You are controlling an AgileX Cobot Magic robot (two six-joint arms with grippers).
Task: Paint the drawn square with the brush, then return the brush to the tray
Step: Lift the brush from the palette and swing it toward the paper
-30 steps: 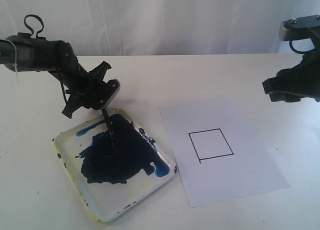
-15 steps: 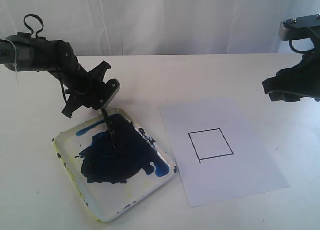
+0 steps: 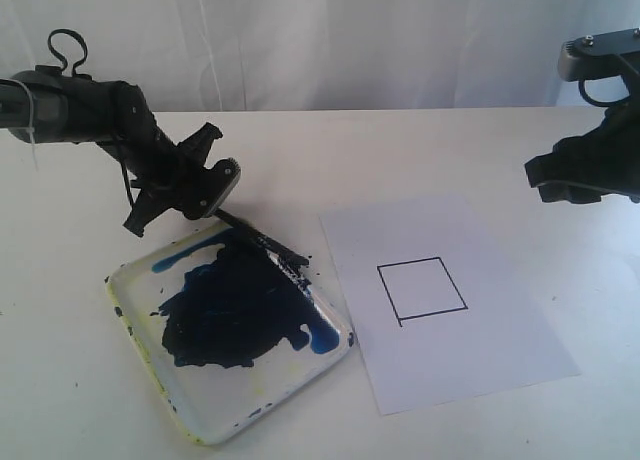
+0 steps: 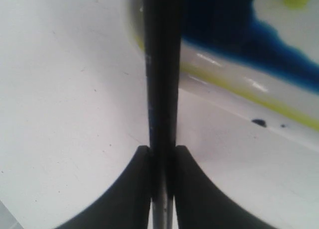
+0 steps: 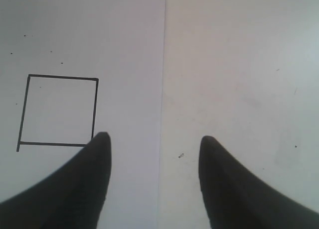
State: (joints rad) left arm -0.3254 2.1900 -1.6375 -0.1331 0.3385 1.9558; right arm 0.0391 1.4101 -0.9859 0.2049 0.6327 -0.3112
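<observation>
In the left half of the exterior frame, the left hand (image 3: 215, 202) sits at the upper corner of the tray (image 3: 140, 280), and it's clamped on the brush (image 3: 262, 237). The left wrist view makes that pretty clear: both dark fingers (image 4: 129, 189) press right up against the thin black handle with no gap. From the hand the brush slants down and to the right at a low angle, running over the tray's upper-right edge. Can't really tell if the bristle end is touching the rim or just hanging above it, since it blends into the dark splatter there. The tray itself sits on the white bench (image 3: 400, 150) in the lower left, yellowish around the rim, with a big blue-black paint blotch (image 3: 225, 310) filling most of the middle. Just right of the tray is the white paper sheet (image 3: 470, 350), and the drawn square (image 3: 422, 288) on it has a plain white inside. Over at the right edge of the frame the right hand (image 3: 585, 170) hangs above the bench, well apart from the tray, fingers spread and nothing between them. Its wrist view looks down on the sheet's edge with the square next to one fingertip (image 5: 99, 144).
</observation>
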